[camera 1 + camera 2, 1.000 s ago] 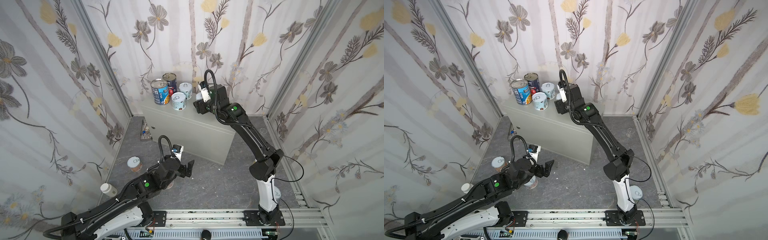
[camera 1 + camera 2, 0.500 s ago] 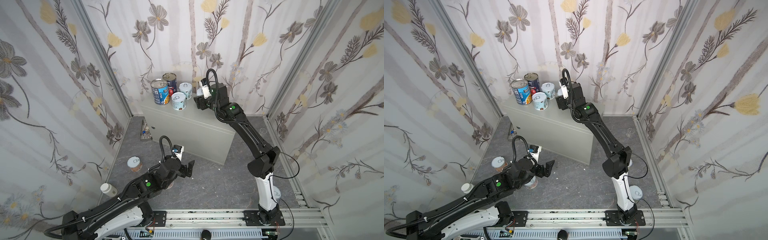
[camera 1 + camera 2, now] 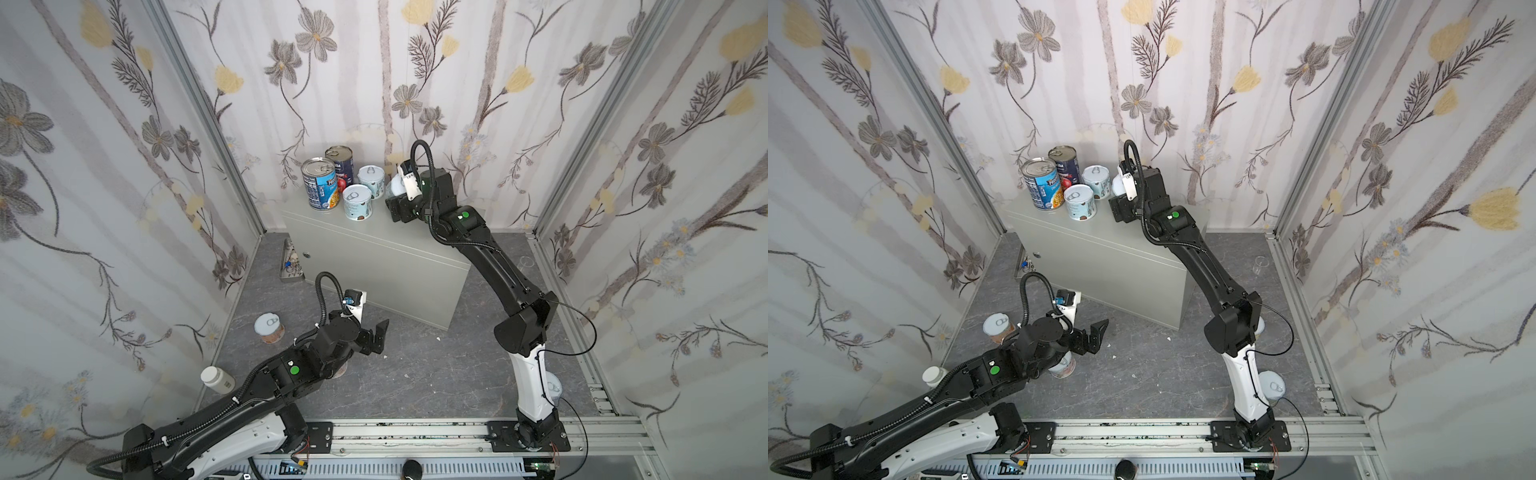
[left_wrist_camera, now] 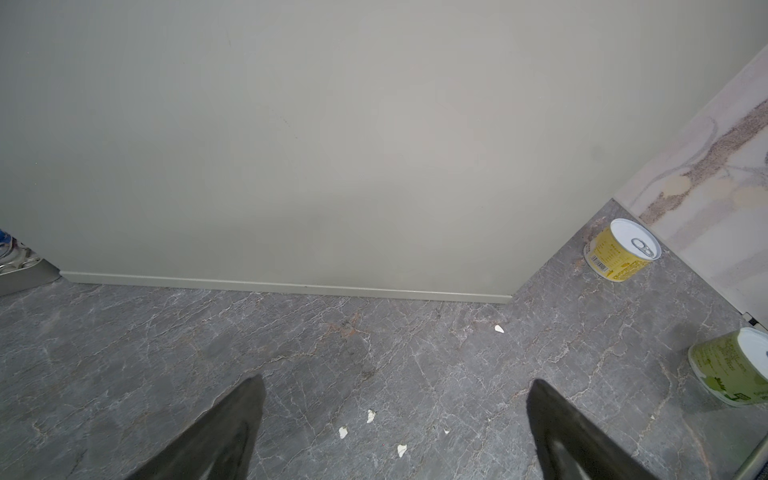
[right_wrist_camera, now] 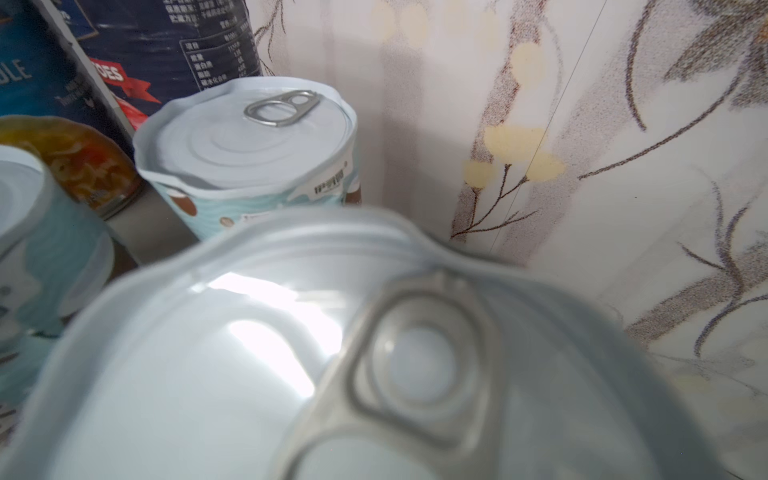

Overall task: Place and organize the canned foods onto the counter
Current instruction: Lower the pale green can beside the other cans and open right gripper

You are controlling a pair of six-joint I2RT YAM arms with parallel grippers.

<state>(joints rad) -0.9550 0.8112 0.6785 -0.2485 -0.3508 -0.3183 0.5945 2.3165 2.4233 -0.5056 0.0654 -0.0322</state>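
Two black robot arms work in a flower-papered booth with a dark marbled floor (image 3: pixel 436 374). Well behind the left gripper (image 3: pixel 379 336), by the left wall, stands a white pill bottle (image 3: pixel 216 379). Nearer, on the same side, a brown-labelled can (image 3: pixel 269 328) stands upright on the floor.

The left gripper is low over the floor, its fingers (image 4: pixel 232 428) spread fully apart with nothing between them. Just behind it, a half-hidden can (image 3: pixel 1063 368) shows under the wrist. Straight ahead rises the grey front of the counter (image 3: pixel 374 257). Past the counter's corner, a yellow can (image 4: pixel 621 251) and a green can (image 4: pixel 731 365) stand on the floor.

On the counter top, left of the right gripper (image 3: pixel 394 199), stand a tall blue can (image 3: pixel 319 185), a navy-red can (image 3: pixel 340 162), a front pale-blue can (image 3: pixel 358 202) and a rear pale-blue can (image 3: pixel 370 181). A pale-lidded can (image 5: pixel 291 353) sits right at the right gripper, just beside the rear one. Its fingers are hidden, so its opening and hold cannot be told.

Behind that arm's base stands a floor can (image 3: pixel 1273 386).
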